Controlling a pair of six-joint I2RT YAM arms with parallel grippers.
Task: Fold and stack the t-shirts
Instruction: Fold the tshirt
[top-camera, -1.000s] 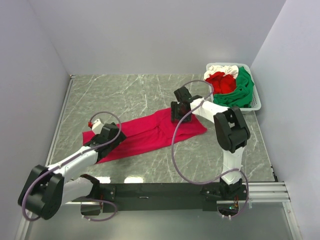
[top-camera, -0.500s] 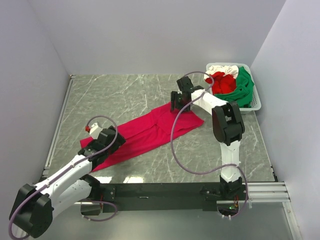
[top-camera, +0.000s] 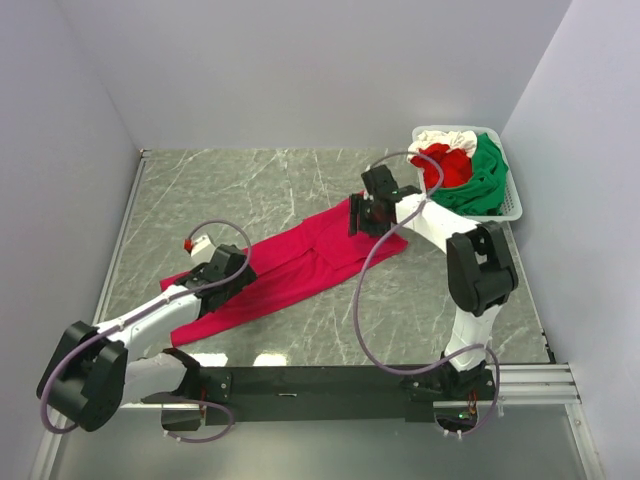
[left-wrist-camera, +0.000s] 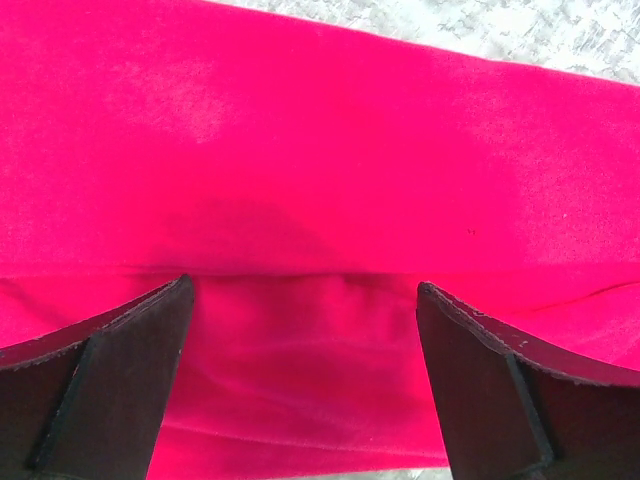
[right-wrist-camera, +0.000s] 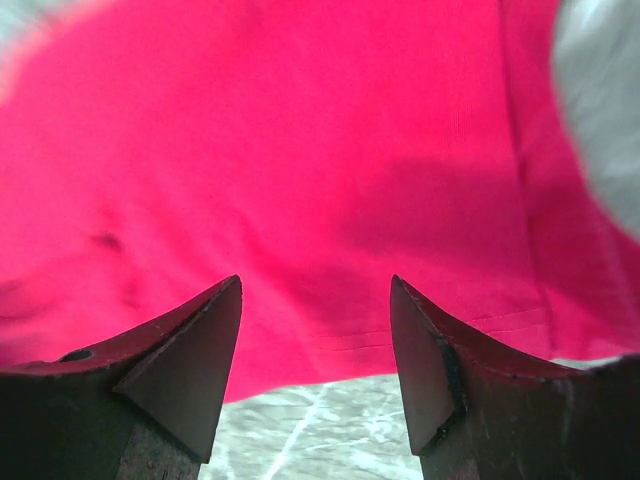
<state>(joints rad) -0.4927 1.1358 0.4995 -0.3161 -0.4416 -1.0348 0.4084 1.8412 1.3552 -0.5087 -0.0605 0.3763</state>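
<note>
the crimson shirt (top-camera: 290, 265) is lying on the tabletop (top-camera: 260, 185) as a long rumpled band, running from the near left to the far right. the other shirts (top-camera: 485, 180), green, red and white, are sitting heaped in the basket (top-camera: 512, 205) at the far right corner, so none of them is folded or stacked yet.

the left claw (top-camera: 232, 268) is hanging low over the near left end of the band, its jaws spread as wide as they go and gripping nothing. its wrist view is showing only red cloth between the fingers, with a layered edge crossing from side to side. the right claw (top-camera: 368, 215) is hanging over the far right end, its jaws standing well apart and holding nothing. red cloth is filling its wrist view, with a strip of tabletop showing at the near edge.

the step in hand is looking like the straightening of this one shirt, already folded lengthwise, for its next fold, early in the task. the next move is likely calling for each claw to drop onto its own end, pinch an edge rather than a bunch of layers, and pull or lift together so the cloth is not twisting.
</note>
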